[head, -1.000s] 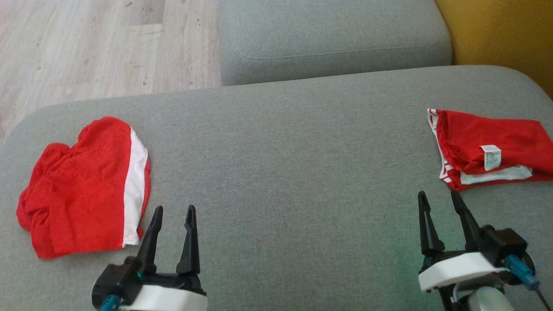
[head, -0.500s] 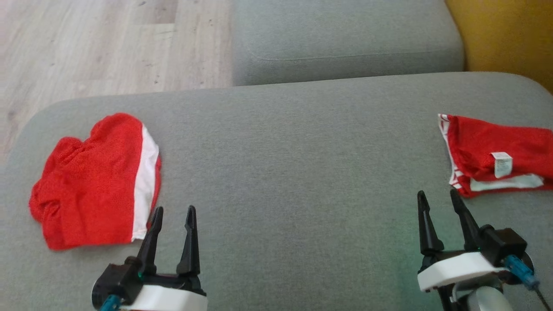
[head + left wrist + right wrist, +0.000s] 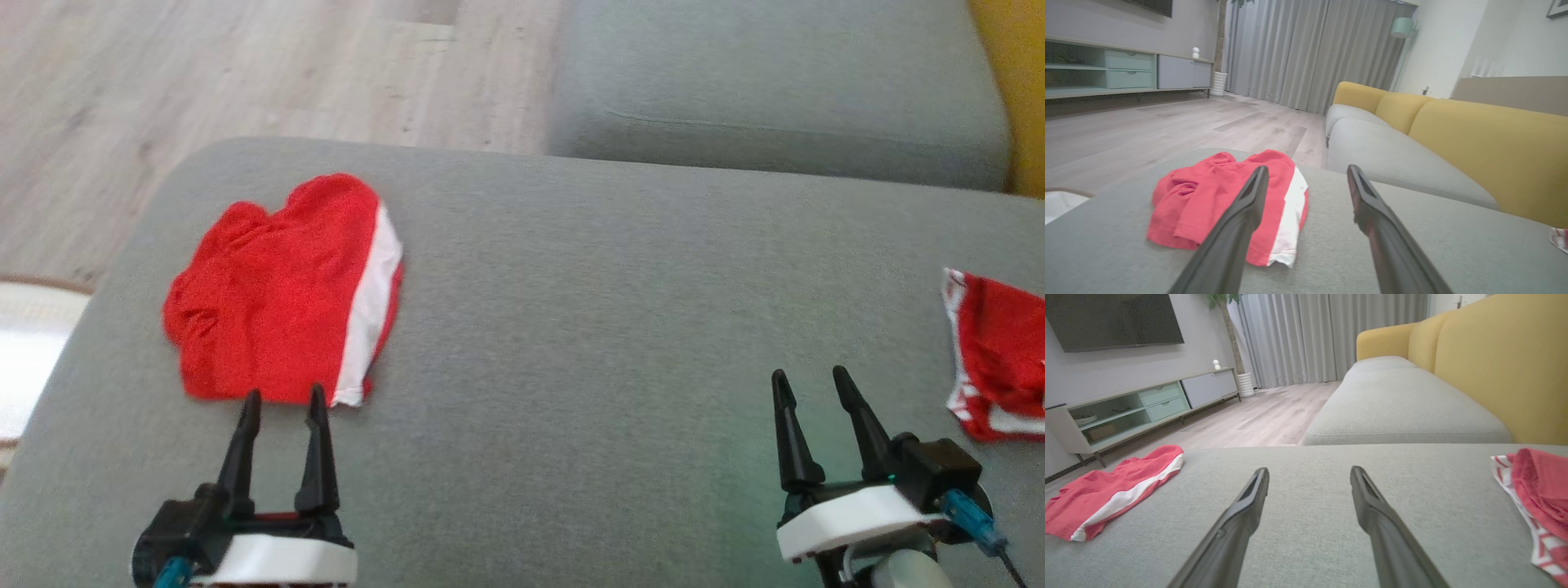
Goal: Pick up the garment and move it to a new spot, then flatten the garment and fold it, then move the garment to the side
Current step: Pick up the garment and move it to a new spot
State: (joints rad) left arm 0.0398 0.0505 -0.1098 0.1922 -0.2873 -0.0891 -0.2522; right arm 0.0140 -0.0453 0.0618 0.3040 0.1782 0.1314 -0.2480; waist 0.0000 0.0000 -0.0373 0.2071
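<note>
A crumpled red garment with a white side stripe [image 3: 277,286] lies on the left part of the grey cushion [image 3: 612,327]; it also shows in the left wrist view [image 3: 1208,192] and the right wrist view [image 3: 1106,490]. My left gripper [image 3: 283,394] stands open, its tips at the garment's near edge and nothing between the fingers [image 3: 1307,169]. A second red garment with white trim [image 3: 1000,359] lies at the right edge [image 3: 1539,486]. My right gripper [image 3: 810,374] is open over bare cushion, left of that second garment [image 3: 1309,470].
A grey seat cushion [image 3: 775,98] adjoins the far side, with a yellow backrest [image 3: 1506,363] to the right. Wooden floor [image 3: 204,73] lies beyond the cushion's left and far edges. Part of a white-lined basket shows at the left.
The head camera has swung left, so the whole picture shifted right. The garments lie as before. My left gripper's tips now reach the left garment's near edge; both grippers stay open.
</note>
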